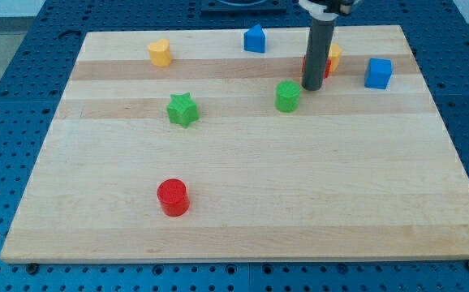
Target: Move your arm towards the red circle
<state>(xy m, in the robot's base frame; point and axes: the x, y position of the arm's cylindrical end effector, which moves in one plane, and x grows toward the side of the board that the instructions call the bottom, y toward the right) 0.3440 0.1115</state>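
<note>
The red circle (173, 197) stands at the view's lower left of the wooden board (243, 227). My tip (312, 87) is in the view's upper right part of the board, far from the red circle. It stands just right of a green round block (287, 96). Behind the rod, a red block (306, 66) and an orange block (333, 58) are partly hidden; their shapes cannot be made out.
A green star (182, 109) lies left of centre. A yellow heart-shaped block (161, 53) is at the top left. A blue house-shaped block (255, 38) is at the top middle. A blue cube (377, 73) is at the right.
</note>
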